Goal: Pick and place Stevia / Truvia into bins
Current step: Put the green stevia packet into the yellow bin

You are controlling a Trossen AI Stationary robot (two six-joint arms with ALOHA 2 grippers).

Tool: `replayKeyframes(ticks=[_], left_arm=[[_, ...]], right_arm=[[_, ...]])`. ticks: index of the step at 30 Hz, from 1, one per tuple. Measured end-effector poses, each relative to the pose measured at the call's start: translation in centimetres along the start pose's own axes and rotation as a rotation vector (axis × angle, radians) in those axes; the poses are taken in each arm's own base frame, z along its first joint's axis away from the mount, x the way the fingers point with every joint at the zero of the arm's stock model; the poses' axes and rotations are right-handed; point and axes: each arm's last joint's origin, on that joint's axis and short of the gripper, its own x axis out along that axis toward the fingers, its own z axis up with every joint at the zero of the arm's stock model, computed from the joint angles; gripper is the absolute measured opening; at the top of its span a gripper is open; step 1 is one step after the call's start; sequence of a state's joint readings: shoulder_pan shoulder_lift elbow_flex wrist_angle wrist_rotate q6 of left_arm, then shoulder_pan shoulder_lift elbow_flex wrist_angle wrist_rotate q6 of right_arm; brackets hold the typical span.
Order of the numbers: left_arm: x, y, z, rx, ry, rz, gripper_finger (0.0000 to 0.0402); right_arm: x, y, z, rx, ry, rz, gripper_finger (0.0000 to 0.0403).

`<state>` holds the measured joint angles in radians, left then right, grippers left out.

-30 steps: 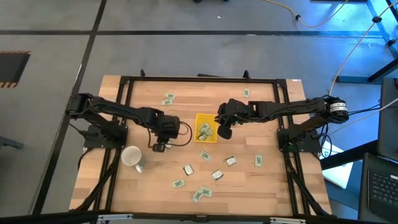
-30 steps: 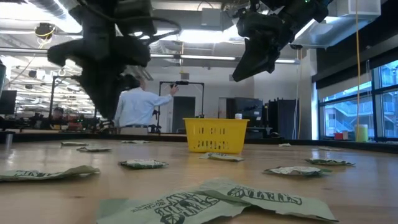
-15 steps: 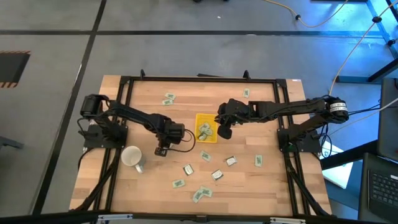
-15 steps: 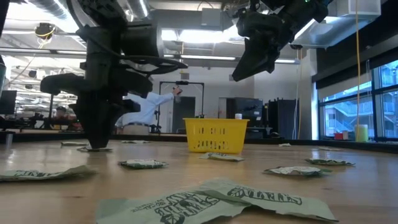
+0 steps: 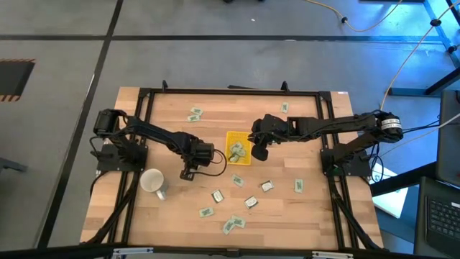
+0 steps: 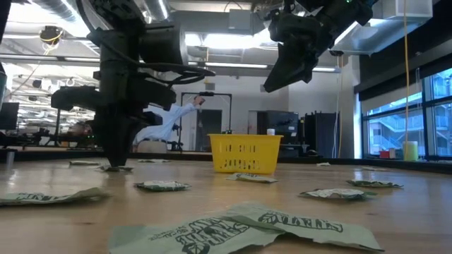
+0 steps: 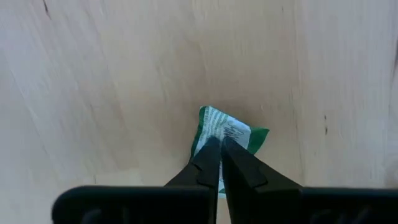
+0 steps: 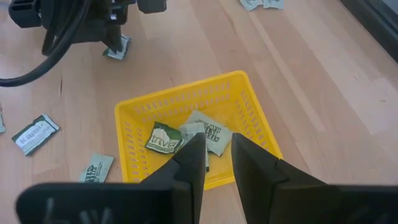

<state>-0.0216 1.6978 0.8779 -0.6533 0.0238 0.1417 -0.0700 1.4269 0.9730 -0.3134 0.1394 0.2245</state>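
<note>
Green-printed packet (image 7: pixel 227 138) on the worktop (image 5: pixel 172 208) sits pinched in the left gripper (image 7: pixel 217 144), clear only in its wrist view; right gripper (image 8: pixel 215 146), jaws slightly parted and empty, hovers over the yellow tray (image 8: pixel 249 92).

The tray (image 5: pixel 238 147) is set about mid-table, with a few packets (image 8: pixel 186 137) lying inside it. The left gripper (image 5: pixel 188 173) is parked down on a packet (image 7: pixel 227 134) to the tray's left, the mug (image 5: pixel 152 181) sitting further left, while the right gripper (image 5: pixel 256 152) is held above the tray's right edge. More packets (image 5: pixel 231 223) are scattered across the near side of the table, and three (image 5: pixel 195 114) are left behind the tray.
</note>
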Motion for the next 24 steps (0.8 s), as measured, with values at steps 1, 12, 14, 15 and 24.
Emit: replayKeyframes(ticks=[1,12,14,15,24], left_arm=[[-0.1,0.0,0.0,0.0,0.0,0.0,0.0006],[-6.3,1.7,1.3,-0.048,-0.229,0.059,0.0002],[-7.9,2.3,2.1,-0.062,-0.374,0.089,0.0002],[-8.6,2.6,2.5,-0.068,-0.445,0.103,0.0003],[-9.4,4.6,6.2,-0.01,-0.83,0.149,0.0005]], right_arm=[[0.0,0.0,0.0,0.0,0.0,0.0,0.0082],[0.0,0.0,-0.1,0.0,0.007,-0.001,0.0082],[0.0,0.0,-0.1,0.001,0.007,-0.001,0.0082],[0.0,0.0,-0.1,0.001,0.007,-0.001,0.0082],[0.0,0.0,-0.1,0.001,0.004,0.0,0.0082]])
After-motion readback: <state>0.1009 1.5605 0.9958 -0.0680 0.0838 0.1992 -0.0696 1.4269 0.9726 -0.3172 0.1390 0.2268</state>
